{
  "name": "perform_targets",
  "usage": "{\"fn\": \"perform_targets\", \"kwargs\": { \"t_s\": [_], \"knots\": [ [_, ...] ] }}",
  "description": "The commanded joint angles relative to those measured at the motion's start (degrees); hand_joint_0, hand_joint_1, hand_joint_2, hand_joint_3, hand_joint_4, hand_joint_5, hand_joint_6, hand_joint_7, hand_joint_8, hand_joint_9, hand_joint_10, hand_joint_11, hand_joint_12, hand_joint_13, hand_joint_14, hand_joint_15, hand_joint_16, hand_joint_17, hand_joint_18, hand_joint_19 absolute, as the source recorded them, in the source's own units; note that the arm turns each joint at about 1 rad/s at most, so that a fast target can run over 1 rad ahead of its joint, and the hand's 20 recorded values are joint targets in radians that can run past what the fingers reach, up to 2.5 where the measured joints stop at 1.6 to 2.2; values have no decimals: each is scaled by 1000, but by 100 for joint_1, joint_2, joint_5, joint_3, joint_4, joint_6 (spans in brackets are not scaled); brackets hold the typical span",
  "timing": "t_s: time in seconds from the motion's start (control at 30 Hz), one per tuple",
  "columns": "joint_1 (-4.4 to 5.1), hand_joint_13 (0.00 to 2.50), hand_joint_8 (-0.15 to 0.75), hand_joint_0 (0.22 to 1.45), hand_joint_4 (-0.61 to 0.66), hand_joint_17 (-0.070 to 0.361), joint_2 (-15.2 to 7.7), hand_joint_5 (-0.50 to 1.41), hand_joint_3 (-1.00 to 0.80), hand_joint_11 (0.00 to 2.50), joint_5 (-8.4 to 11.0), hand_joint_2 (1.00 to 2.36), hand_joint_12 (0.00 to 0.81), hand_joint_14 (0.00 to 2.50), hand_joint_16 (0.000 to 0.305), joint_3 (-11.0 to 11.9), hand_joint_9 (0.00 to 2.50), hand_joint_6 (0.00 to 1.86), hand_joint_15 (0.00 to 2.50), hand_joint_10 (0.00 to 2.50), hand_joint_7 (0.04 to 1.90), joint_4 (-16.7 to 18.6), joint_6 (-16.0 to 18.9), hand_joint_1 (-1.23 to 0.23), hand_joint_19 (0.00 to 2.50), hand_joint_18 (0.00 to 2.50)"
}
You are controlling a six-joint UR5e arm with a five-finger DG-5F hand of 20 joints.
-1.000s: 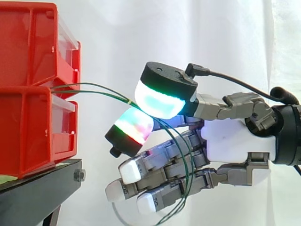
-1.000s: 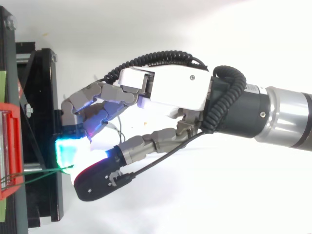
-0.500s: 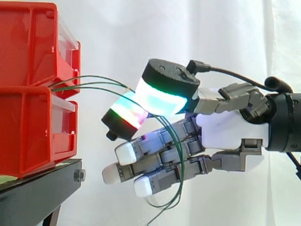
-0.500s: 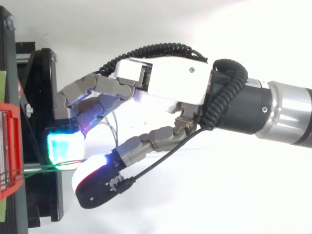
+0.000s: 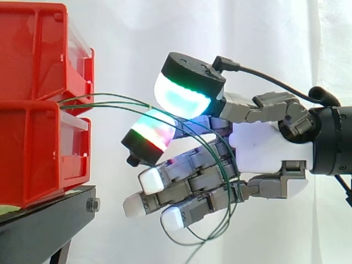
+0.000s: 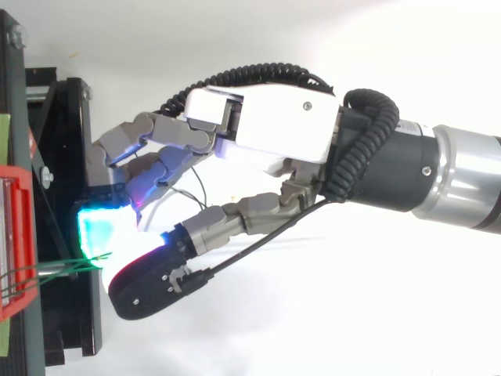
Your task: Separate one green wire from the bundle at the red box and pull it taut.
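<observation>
Noted thin green wires (image 5: 110, 104), about three of them, dark and fine, one bearing a small yellow mark close to the pads. Traced them from the gap between the two stacked red bins (image 5: 38, 148), fanned slightly apart and lightly bowed rather than straight, across open air before the white curtain (image 5: 126, 33) to the hand (image 5: 264, 157). Found them entering between the cyan-green thumb pad (image 5: 181, 99) above and a green-and-red finger pad (image 5: 154, 137) below, the two pads brought together on the strands and so clamped on the wires at that spot. Followed the slack out of the pinch and down across the other fingers, loosely bent, into loose loops hanging below the hand. From above, picked out the same wires as short green lines leaving the red bin's edge at lower left, crossing the black stand (image 6: 74, 313) and ending at the glowing cyan pad. Could not separate one strand from another inside the pinch, nor say how many of them sat under the pads. Lost the wires' inner ends inside the bins, and the lowest loop at the bottom edge of the side view. Could not make out the contact itself from above, through the glare of the pads.
</observation>
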Motion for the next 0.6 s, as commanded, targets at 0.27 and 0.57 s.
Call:
{"fn": "perform_targets", "kwargs": {
  "t_s": [0.27,0.57],
  "knots": [
    [5,709,312,605,186,113,-1,-176,-343,487,9,1012,344,8,50,1,808,870,234,12,1150,-7,0,-749,334,760],
    [5,809,337,551,210,115,-1,-166,-500,937,9,1000,350,11,51,-8,1066,866,317,18,1139,-7,0,-612,353,808]
  ]
}}
